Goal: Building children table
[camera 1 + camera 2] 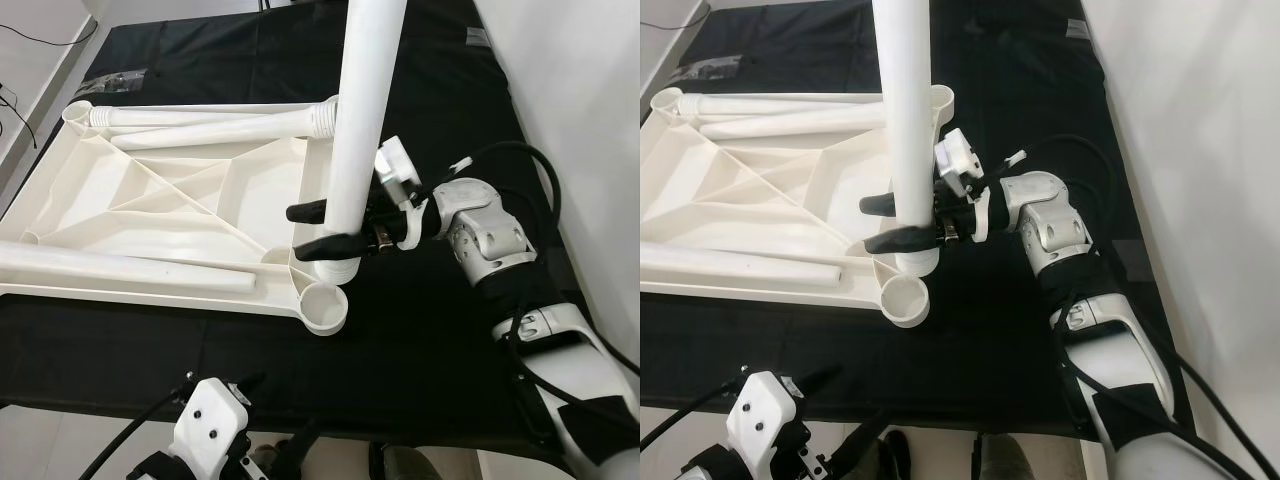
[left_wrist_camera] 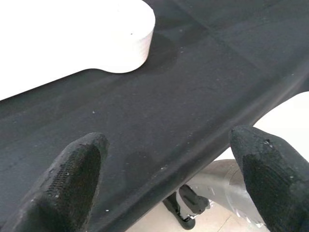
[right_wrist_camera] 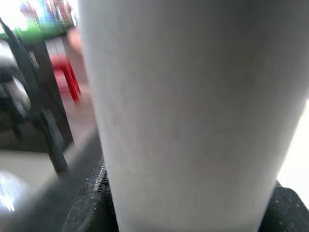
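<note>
Right claw clamps upright white leg near its lower end, above tabletop corner socket. Left claw open.

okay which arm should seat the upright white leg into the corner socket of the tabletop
Right. The right gripper is shut on the upright leg, whose lower end hangs just above the corner socket. The left gripper is open over the black mat, holding nothing.

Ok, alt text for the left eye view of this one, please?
The right end effector clamps a long white plastic table leg upright, near a round corner socket of the upside-down white plastic tabletop on a black mat. Three more white legs lie in the tabletop.
</note>
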Controlling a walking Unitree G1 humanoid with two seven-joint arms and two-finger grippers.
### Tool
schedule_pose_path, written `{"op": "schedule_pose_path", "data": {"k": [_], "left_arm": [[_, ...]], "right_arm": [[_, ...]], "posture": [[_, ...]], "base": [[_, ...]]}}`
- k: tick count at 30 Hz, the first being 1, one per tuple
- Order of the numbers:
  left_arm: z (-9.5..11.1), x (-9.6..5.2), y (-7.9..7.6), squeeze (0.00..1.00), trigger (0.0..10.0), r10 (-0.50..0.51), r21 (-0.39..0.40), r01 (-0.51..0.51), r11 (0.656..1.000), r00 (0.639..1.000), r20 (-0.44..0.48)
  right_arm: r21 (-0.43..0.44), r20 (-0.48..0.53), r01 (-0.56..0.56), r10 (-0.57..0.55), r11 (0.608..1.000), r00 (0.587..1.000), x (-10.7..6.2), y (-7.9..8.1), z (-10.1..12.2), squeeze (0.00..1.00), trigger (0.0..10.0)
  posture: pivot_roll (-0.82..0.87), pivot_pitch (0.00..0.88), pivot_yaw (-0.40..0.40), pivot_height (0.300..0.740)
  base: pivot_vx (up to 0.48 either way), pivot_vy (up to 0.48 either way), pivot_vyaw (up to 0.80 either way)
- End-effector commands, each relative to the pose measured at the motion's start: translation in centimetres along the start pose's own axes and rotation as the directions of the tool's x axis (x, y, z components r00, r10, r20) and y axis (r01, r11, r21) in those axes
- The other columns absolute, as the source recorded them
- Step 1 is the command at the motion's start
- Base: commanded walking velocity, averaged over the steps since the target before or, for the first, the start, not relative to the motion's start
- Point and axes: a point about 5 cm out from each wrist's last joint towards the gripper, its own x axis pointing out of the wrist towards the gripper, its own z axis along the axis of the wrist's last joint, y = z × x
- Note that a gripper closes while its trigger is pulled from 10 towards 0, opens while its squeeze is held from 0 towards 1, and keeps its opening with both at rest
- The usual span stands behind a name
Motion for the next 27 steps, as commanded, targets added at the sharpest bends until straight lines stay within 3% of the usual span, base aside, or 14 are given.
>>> {"op": "schedule_pose_path", "data": {"k": [1,2,8,12,14,17,23,27], "left_arm": [[-0.3,-0.2,-0.2,0.00,10.0,0.002,-0.018,-0.002,1.000,1.000,-0.012],[-0.3,-0.2,-0.2,0.00,10.0,0.001,-0.021,-0.002,1.000,1.000,-0.012],[-0.4,-0.3,-0.1,0.00,10.0,0.000,-0.025,-0.001,1.000,1.000,-0.013],[-0.4,-0.3,-0.1,0.00,10.0,0.000,-0.026,0.000,1.000,1.000,-0.015],[-0.4,-0.4,-0.1,0.00,10.0,-0.002,-0.029,0.001,1.000,1.000,-0.017],[-0.3,-0.4,-0.2,0.00,10.0,-0.002,-0.030,0.001,1.000,1.000,-0.017],[-0.2,-0.6,-0.2,0.00,10.0,0.001,-0.033,-0.002,0.999,1.000,-0.017],[-0.1,-0.8,-0.3,0.00,10.0,0.002,-0.036,-0.003,0.999,1.000,-0.019]], "right_arm": [[-0.061,-0.067,-0.025,0.020,0.998,0.998,0.7,0.0,-0.1,0.00,10.0],[-0.107,-0.144,-0.049,0.033,0.993,0.989,0.8,0.1,-0.6,0.00,10.0],[-0.153,-0.224,-0.107,0.071,0.982,0.972,1.1,0.3,-1.0,0.00,10.0],[-0.143,-0.200,-0.116,0.086,0.983,0.976,1.2,0.3,-0.8,0.00,10.0],[-0.096,-0.124,-0.143,0.131,0.985,0.984,1.3,0.4,-0.5,0.00,10.0],[-0.080,-0.097,-0.154,0.146,0.985,0.985,1.3,0.5,-0.4,0.00,10.0],[-0.079,-0.143,-0.183,0.171,0.980,0.975,1.2,0.6,-1.2,0.00,10.0],[-0.086,-0.108,-0.156,0.146,0.984,0.983,0.8,0.0,-0.5,0.00,10.0]], "posture": [[0.00,0.276,0.061,0.740],[0.01,0.271,0.062,0.740],[0.01,0.265,0.067,0.740],[0.02,0.263,0.070,0.740],[0.03,0.270,0.074,0.740],[0.03,0.270,0.074,0.740],[0.04,0.286,0.074,0.740],[0.05,0.294,0.077,0.740]], "base": [[0.000,0.000,0.00],[0.000,0.000,0.00],[0.000,0.000,0.00],[0.000,0.000,0.00],[0.000,0.000,0.00],[0.000,0.000,0.00],[0.000,0.000,0.00],[0.000,0.000,0.00]]}}
